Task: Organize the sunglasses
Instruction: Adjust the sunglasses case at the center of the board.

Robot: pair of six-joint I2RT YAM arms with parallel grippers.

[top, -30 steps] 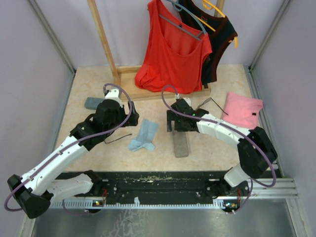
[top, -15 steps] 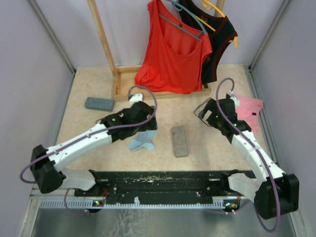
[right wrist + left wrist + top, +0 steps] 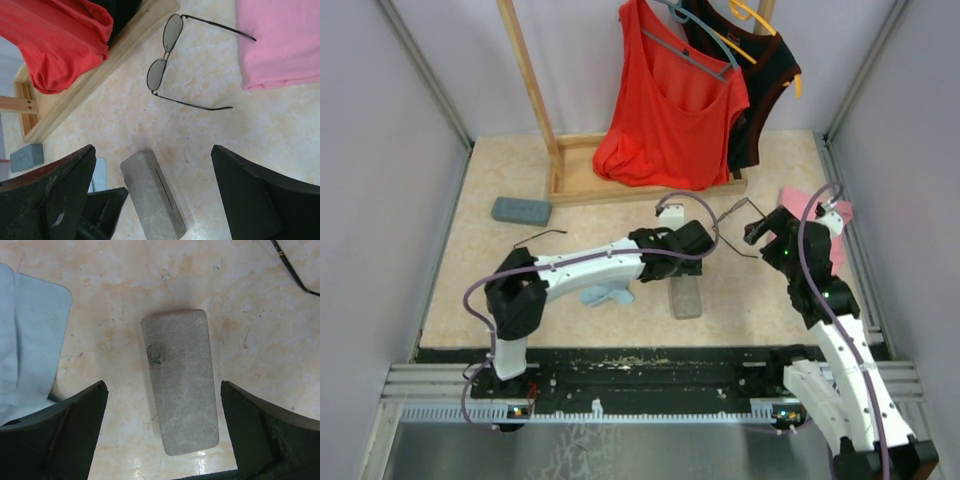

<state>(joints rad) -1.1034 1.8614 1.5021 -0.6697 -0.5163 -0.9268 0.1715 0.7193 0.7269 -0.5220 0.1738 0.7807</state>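
One pair of sunglasses (image 3: pixel 156 73) lies unfolded far right, between wooden rack base (image 3: pixel 100 75) and pink cloth (image 3: pixel 280 40); the other pair (image 3: pixel 540 236) lies left; left gripper (image 3: pixel 162 405), spread, hovers over a grey case (image 3: pixel 180 385), its dark mark unreadable; right gripper (image 3: pixel 153 150) spread, empty.

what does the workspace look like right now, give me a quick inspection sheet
surface: beige marbled tabletop
job's things: one pair of sunglasses lying with arms unfolded, one tip at the pink cloth's edge; second pair further left, only thin wire shows
clutter: grey glasses case below the left hand; another grey case; light blue cloth; pink cloth
hands: left hand open; right hand open, empty
cables: purple cables looped along both arms
surroundings: wooden rack, red top, black top, grey walls
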